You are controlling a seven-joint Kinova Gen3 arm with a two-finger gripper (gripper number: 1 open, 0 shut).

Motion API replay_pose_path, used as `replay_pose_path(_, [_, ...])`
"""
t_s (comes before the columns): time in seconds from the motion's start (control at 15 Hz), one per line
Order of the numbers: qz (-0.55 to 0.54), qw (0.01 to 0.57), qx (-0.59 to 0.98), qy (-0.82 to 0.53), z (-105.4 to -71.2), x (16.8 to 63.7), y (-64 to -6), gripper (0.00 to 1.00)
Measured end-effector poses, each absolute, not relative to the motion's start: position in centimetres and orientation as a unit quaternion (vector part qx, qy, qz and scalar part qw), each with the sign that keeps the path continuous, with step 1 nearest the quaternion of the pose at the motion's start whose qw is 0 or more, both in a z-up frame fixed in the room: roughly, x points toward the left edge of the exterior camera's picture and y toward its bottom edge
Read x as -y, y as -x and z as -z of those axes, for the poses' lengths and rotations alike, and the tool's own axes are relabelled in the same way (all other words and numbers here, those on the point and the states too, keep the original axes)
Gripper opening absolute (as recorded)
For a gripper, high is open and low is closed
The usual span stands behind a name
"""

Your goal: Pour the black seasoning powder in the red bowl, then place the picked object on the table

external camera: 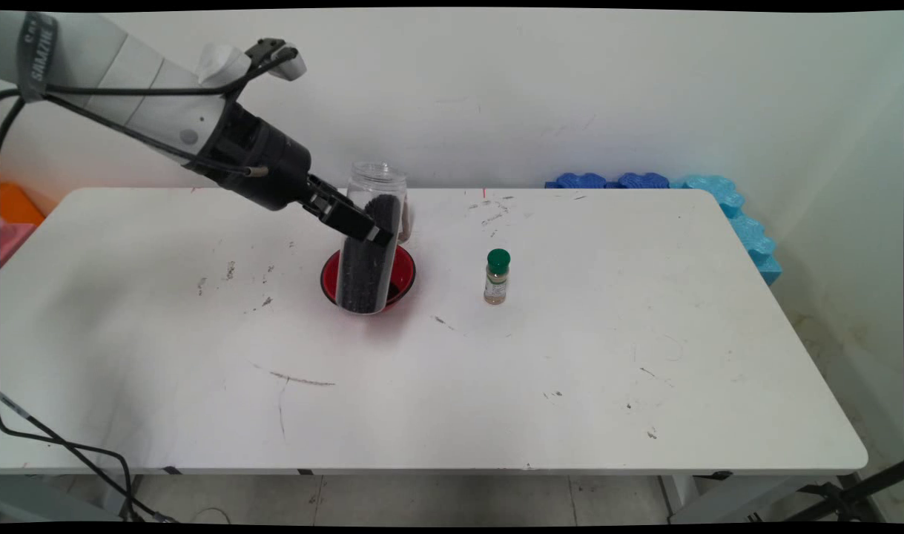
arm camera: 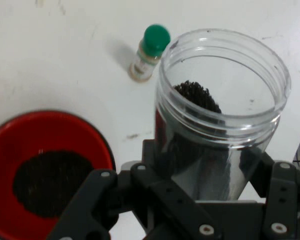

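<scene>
My jaws [external camera: 363,222] are clamped on the jar [external camera: 371,237], clear plastic, lidless, upright, part filled with dark grains. The jar hangs above the red bowl [external camera: 403,276], which holds a patch of the same grains. A green-capped bottle [external camera: 497,277] stands on the bench [external camera: 570,356], right of the bowl, apart.

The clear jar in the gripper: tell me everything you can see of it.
The clear jar is a tall plastic cylinder with a threaded neck and an open mouth, no lid on it. Dark granules fill most of it. The gripper clamps its side, holding it near upright, slightly tilted, in front of the red bowl, which also holds dark grains. Whether the jar touches the bowl cannot be told.
</scene>
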State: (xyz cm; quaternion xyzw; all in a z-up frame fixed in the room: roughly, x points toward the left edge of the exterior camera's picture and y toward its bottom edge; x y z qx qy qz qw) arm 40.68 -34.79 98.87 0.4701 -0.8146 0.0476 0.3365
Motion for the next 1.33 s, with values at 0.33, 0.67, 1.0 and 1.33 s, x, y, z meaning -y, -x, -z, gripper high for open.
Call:
replay_pose_path(0.33, [-0.081,0.38,0.83,-0.399,-98.2,33.8,-40.0,0.0])
replay_pose_path(0.67, [-0.099,0.435,0.83,-0.336,-96.7,33.0,-39.5,0.0])
replay_pose_path(1.0, [-0.11,0.466,0.828,-0.292,-94.0,32.3,-39.9,0.0])
replay_pose_path(1.33, [-0.112,0.475,0.831,-0.266,-90.7,31.9,-40.6,0.0])
